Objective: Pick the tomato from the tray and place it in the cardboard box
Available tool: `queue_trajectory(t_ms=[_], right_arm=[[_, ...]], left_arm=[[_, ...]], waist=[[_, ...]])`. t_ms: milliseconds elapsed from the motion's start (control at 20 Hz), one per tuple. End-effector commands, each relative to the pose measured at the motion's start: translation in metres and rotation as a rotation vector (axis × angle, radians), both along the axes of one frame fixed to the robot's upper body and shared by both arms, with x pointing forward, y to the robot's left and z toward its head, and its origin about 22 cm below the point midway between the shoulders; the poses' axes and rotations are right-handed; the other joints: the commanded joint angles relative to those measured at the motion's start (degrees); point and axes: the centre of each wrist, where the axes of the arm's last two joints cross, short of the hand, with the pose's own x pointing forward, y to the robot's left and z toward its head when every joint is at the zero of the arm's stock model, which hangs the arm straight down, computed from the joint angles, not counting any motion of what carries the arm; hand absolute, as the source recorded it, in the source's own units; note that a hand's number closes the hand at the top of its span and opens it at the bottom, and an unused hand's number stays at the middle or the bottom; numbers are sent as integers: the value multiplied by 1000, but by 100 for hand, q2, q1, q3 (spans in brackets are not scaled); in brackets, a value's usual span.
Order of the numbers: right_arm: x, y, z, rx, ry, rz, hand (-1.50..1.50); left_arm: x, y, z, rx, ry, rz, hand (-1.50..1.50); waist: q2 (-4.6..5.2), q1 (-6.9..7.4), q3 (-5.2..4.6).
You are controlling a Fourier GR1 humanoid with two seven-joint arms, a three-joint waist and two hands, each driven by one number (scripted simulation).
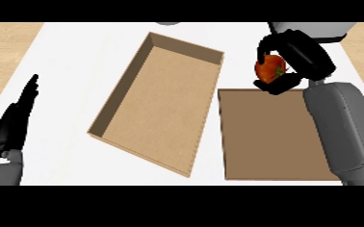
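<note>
- The right hand shows at the upper right of the head view, its black fingers and thumb curled round the tomato.
- The tomato sits inside that curl: fingers arch over its top and far side, and the thumb comes up under its lower edge, so the red-orange skin shows only in the gap between them, facing left.
- A dark green spot on the tomato shows at the lower right of its visible face.
- The held tomato shows just beyond the far edge of the tray, a flat brown sheet that lies below the fingers in the view and runs under the grey right forearm.
- The cardboard box lies to the left of the fingers, well apart from the tomato; it is an open, shallow, long box set at a slant, and its near right wall comes close to the tray's left edge.
- The box's nearest corner to the fingers is its far right one, which lies left of the tomato, with bare white counter between.
- Nothing shows inside the box but its brown floor.
- The left hand rests at the left edge of the view, fingers straight and pointing up, holding nothing, well apart from the box.
</note>
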Motion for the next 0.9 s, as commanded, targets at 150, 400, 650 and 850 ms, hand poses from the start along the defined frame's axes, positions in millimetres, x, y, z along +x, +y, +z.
queue_trajectory(t_ms=[150, 400, 650, 850], right_arm=[[1, 69, 39, 104, 82, 137, 150], [2, 125, 55, 206, 169, 142, 150], [9, 165, 72, 250, 259, 116, 150], [8, 201, 58, 256, 325, 89, 150]], left_arm=[[-13, 2, -4, -9, 1, -9, 0], [-1, -3, -8, 5, -3, -4, 0], [17, -7, 8, -6, -12, -15, 0], [10, -22, 5, -9, -6, -11, 0]], waist=[[2, 33, -1], [14, 38, -1], [28, 66, 0], [27, 182, 2]])
